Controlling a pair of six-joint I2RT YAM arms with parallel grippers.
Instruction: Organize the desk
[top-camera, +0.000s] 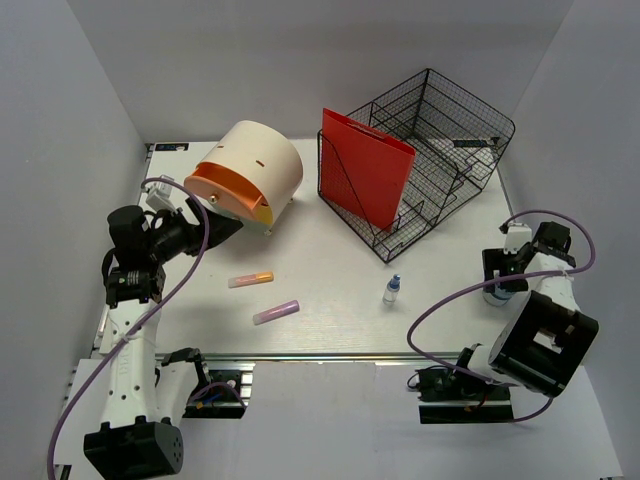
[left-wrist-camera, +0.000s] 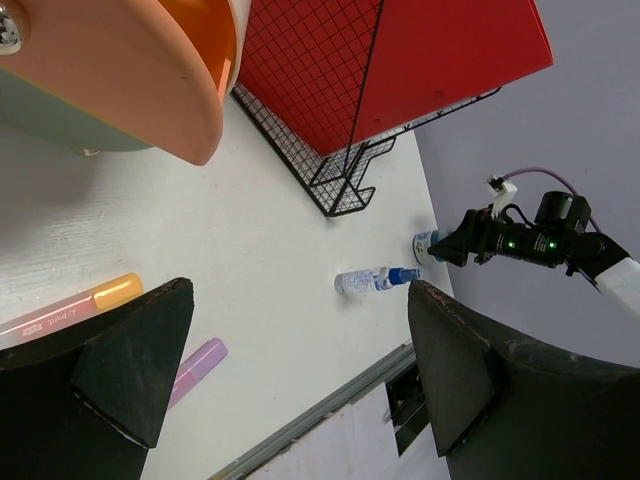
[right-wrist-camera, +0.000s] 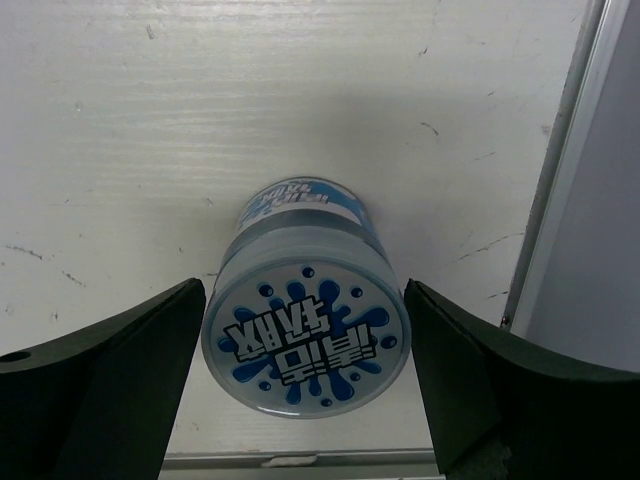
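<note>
The white desk (top-camera: 335, 262) carries loose items. An orange-capped marker (top-camera: 250, 280) and a pink marker (top-camera: 276, 312) lie front left; a small blue-capped bottle (top-camera: 391, 290) stands front centre. My left gripper (top-camera: 222, 228) is open and empty beside the cream rounded cabinet with an orange drawer (top-camera: 250, 170), which stands on its feet. Its view shows the cabinet (left-wrist-camera: 130, 80), both markers (left-wrist-camera: 70, 312) (left-wrist-camera: 197, 362) and the bottle (left-wrist-camera: 375, 281). My right gripper (right-wrist-camera: 305, 350) is open, its jaws either side of an upright can with a blue splash lid (right-wrist-camera: 305, 345).
A black wire rack (top-camera: 440, 150) holding a red folder (top-camera: 365, 170) stands at the back right. A metal rail (top-camera: 300, 355) runs along the near edge. Grey walls close in the left, back and right sides.
</note>
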